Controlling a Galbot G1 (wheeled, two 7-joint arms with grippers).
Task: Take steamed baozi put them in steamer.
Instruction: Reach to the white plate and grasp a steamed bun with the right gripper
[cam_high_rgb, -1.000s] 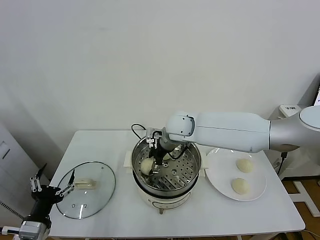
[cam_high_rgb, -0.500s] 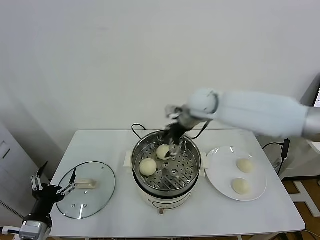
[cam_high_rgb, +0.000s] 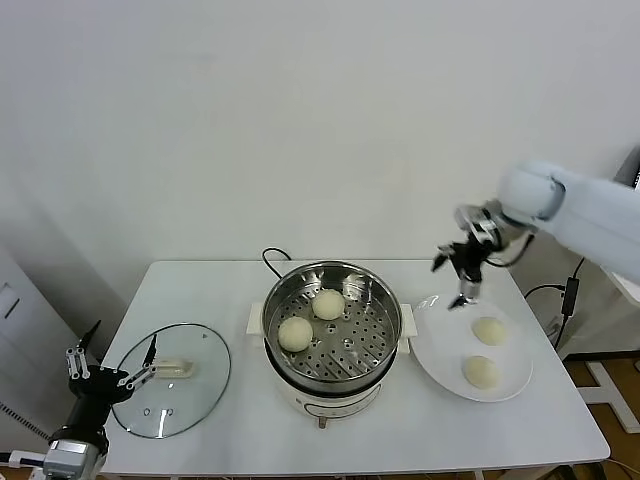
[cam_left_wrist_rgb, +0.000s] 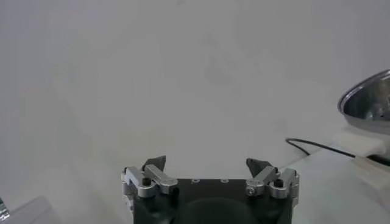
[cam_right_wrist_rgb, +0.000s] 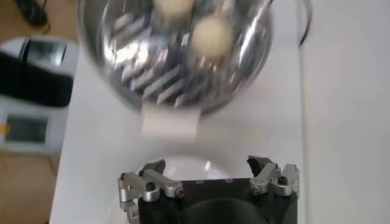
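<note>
Right pincer (cam_high_rgb: 462, 278) spread empty above the plate's (cam_high_rgb: 432, 362) rim
Two smooth domed baozi (cam_high_rgb: 328, 304) sit in the perforated steel steamer (cam_high_rgb: 385, 300); left pincer (cam_high_rgb: 105, 376) gapes off the table's (cam_high_rgb: 240, 430) edge.

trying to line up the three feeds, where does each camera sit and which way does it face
Head view: high on the robot, looking down at the white table, shiny round steel steamer and white round plate; the left gripper and right gripper show.
Left wrist view: behind the open left gripper, facing the wall, steamer rim at the edge.
Right wrist view: above the open right gripper, facing down.
Shared: head and right wrist views both show two cream-white round buns in the steamer.
</note>
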